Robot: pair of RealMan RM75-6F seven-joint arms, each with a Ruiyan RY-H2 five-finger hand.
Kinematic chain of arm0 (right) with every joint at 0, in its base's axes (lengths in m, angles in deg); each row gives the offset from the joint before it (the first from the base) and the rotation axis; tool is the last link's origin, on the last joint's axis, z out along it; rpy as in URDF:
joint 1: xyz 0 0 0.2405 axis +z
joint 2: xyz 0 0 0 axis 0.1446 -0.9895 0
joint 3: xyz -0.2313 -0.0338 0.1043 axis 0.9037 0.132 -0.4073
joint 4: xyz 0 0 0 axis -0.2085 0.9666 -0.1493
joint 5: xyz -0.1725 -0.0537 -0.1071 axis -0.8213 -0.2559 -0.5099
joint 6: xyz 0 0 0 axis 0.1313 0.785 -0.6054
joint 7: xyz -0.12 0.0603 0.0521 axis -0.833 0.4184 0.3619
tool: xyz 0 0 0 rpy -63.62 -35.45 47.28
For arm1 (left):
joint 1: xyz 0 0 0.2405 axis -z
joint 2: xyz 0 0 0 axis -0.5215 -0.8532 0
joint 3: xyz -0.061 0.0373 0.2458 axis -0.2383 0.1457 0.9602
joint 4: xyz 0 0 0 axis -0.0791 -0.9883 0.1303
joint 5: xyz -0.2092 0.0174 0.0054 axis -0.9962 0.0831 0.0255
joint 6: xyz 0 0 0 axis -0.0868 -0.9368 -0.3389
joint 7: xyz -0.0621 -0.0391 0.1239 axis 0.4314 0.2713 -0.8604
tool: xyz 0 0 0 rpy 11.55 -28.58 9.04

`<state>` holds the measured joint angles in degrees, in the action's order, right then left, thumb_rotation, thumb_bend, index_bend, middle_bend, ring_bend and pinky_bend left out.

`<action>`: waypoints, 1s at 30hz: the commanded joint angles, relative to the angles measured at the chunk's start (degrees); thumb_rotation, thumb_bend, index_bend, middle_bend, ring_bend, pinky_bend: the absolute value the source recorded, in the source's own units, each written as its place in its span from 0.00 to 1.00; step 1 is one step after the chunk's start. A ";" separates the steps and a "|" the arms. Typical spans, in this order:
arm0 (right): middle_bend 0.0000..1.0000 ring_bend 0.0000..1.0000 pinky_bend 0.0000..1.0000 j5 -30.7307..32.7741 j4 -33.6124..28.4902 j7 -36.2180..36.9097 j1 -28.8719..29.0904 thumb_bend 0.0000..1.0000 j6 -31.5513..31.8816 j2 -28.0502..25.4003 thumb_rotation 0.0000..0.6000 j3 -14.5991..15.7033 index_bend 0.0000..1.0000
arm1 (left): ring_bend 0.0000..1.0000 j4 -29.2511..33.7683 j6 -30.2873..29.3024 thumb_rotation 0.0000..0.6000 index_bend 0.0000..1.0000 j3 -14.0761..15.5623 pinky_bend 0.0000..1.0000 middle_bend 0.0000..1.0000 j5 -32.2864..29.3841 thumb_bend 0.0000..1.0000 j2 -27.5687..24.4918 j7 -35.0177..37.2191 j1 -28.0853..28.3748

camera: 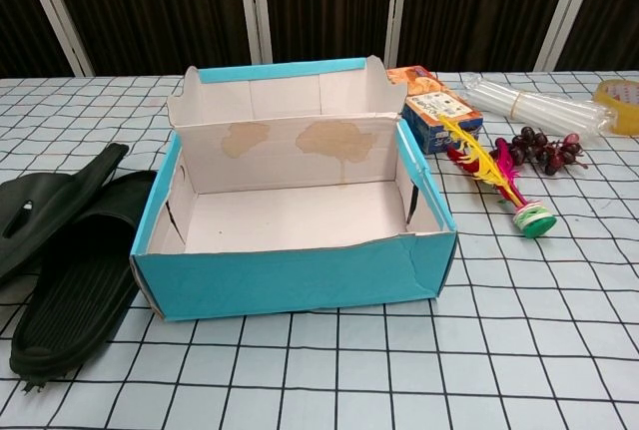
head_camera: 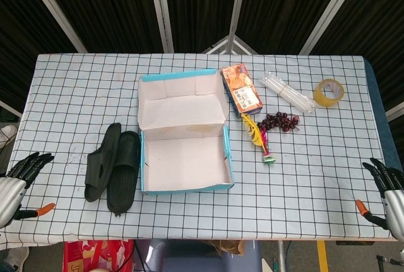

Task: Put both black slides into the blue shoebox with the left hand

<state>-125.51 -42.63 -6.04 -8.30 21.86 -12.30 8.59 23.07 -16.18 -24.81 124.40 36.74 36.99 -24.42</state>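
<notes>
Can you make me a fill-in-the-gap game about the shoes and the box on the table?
1. The two black rubber slides lie on the checked tablecloth, to the ____ of the blue cardboard shoebox in the head view.
2. Inside, the shoebox holds ____.
3. Its lid stands ____.
4. The yellow tape roll sits near the table's far ____ corner in the head view.

Missing words: left; nothing; open; right

Open blue cardboard shoebox [head_camera: 185,158], white inside, lid flap standing up at rear, nothing in it. Two black rubber slides [head_camera: 113,168] lying side by side, overlapping, just left of shoebox, right one sole down, apparently.
</notes>
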 commanded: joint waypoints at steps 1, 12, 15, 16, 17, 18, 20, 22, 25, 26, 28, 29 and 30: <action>0.11 0.18 0.14 -0.02 -0.12 -0.40 0.23 0.31 -0.53 0.14 1.00 0.09 0.15 | 0.02 -0.75 2.48 1.00 0.08 -0.19 0.10 0.08 -1.57 0.16 1.07 -0.81 1.41; 0.11 0.18 0.14 1.21 0.54 0.41 0.94 0.31 -2.63 0.25 1.00 0.07 0.15 | 0.02 -0.66 3.21 1.00 0.08 -2.83 0.10 0.12 -8.83 0.14 8.66 -4.39 1.47; 0.11 0.18 0.14 1.32 0.64 0.59 1.08 0.31 -2.97 0.26 1.00 0.08 0.15 | 0.02 -0.56 3.63 1.00 0.08 -3.17 0.10 0.12 -9.32 0.14 9.62 -6.01 1.90; 0.11 0.18 0.14 1.38 0.68 0.65 1.13 0.31 -3.12 0.26 1.00 0.10 0.15 | 0.02 -0.62 3.92 1.00 0.08 -3.26 0.10 0.12 -9.56 0.14 9.99 -6.80 2.10; 0.11 0.18 0.14 1.45 0.70 0.74 1.17 0.31 -3.25 0.26 1.00 0.10 0.15 | 0.02 -0.74 4.19 1.00 0.08 -3.34 0.10 0.12 -9.87 0.14 10.31 -7.44 2.25; 0.11 0.18 0.14 1.51 0.72 0.81 1.21 0.31 -3.36 0.24 1.00 0.11 0.15 | 0.02 -0.93 4.50 1.00 0.08 -3.42 0.10 0.12 -10.26 0.14 10.67 -8.02 2.39; 0.11 0.18 0.14 1.68 0.81 0.90 1.25 0.31 -3.55 0.22 1.00 0.11 0.15 | 0.02 -1.39 4.82 1.00 0.08 -3.58 0.10 0.12 -10.94 0.14 11.32 -8.77 2.54; 0.11 0.18 0.14 1.84 0.88 0.91 1.30 0.31 -3.70 0.26 1.00 0.09 0.15 | 0.02 -2.06 5.16 1.00 0.08 -3.72 0.10 0.12 -11.60 0.14 12.03 -8.99 2.65; 0.11 0.18 0.14 1.92 0.91 0.74 1.45 0.31 -4.05 0.38 1.00 0.12 0.15 | 0.02 -3.23 6.13 1.00 0.08 -3.86 0.10 0.12 -12.46 0.14 12.84 -9.17 3.09; 0.11 0.18 0.14 1.93 0.92 0.61 1.51 0.31 -4.18 0.44 1.00 0.15 0.15 | 0.02 -3.65 6.44 1.00 0.08 -3.92 0.10 0.12 -12.66 0.13 13.13 -9.25 3.27; 0.11 0.18 0.14 1.99 0.87 0.36 1.64 0.31 -4.49 0.55 1.00 0.18 0.15 | 0.02 -4.46 7.14 1.00 0.08 -4.08 0.10 0.13 -13.08 0.13 13.76 -9.38 3.69; 0.11 0.18 0.14 2.04 0.84 0.23 1.70 0.31 -4.63 0.61 1.00 0.18 0.15 | 0.02 -4.86 7.42 1.00 0.08 -4.11 0.10 0.13 -13.14 0.13 14.04 -9.35 3.90; 0.11 0.18 0.14 2.12 0.84 0.08 1.75 0.31 -4.76 0.66 1.00 0.18 0.15 | 0.02 -5.23 7.71 1.00 0.08 -4.20 0.10 0.13 -13.22 0.13 14.35 -9.37 4.13</action>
<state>-123.42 -41.78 -5.93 -6.58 17.14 -11.67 8.77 18.15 -8.76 -28.89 111.34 50.80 27.67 -20.54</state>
